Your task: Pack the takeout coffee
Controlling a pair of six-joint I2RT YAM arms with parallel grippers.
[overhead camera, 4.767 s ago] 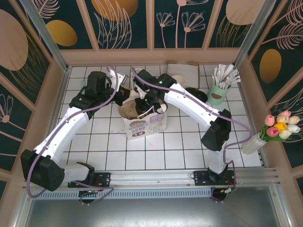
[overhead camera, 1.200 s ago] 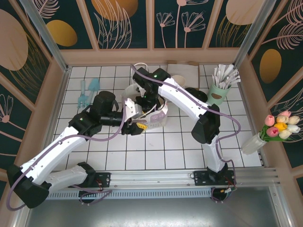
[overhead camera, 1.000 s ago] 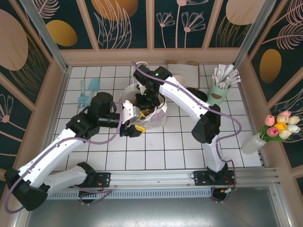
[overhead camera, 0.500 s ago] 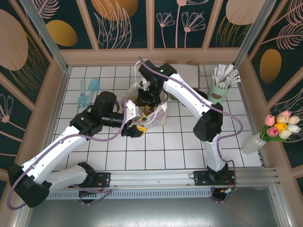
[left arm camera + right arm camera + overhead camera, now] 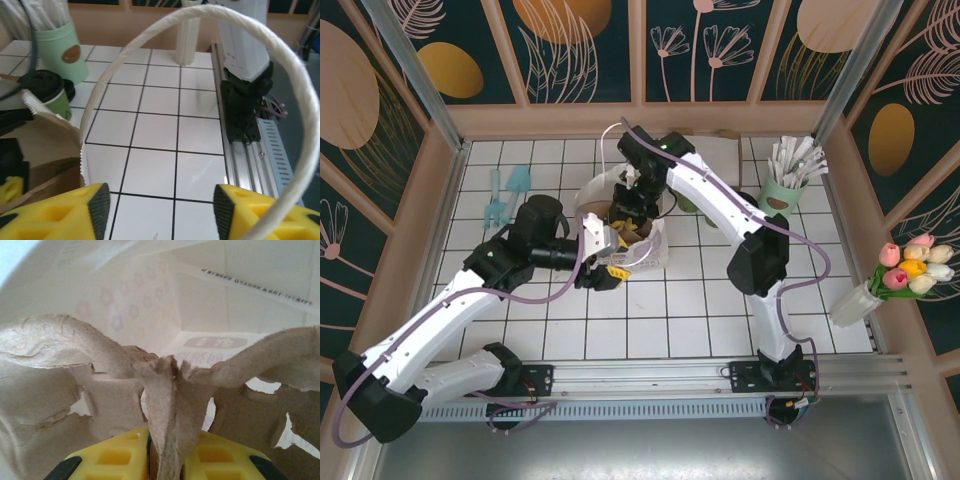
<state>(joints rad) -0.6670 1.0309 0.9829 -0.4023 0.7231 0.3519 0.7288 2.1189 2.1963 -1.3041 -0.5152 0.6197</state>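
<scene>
A white paper bag (image 5: 645,255) stands at mid-table with its mouth open. My right gripper (image 5: 630,205) reaches into it from above and is shut on the central ridge of a brown pulp cup carrier (image 5: 165,385), with the white bag wall (image 5: 150,295) behind it. My left gripper (image 5: 160,202) is at the bag's near-left side (image 5: 610,262), jaws open with bare tiles between them. The bag's white rope handle (image 5: 150,35) arcs over this gripper and runs down past its right finger. The takeout coffee (image 5: 50,95), green with a black lid, stands on the tiles beyond the bag.
A green cup of wrapped sticks (image 5: 782,195) stands at the back right, with a loose black lid (image 5: 738,200) beside it. A vase of tulips (image 5: 905,275) is at the right edge. Pale blue utensils (image 5: 505,190) lie at the back left.
My right arm has shifted slightly toward the back with the carrier pinched. The bag's mouth now shows more of the brown carrier. My left jaws have opened.
</scene>
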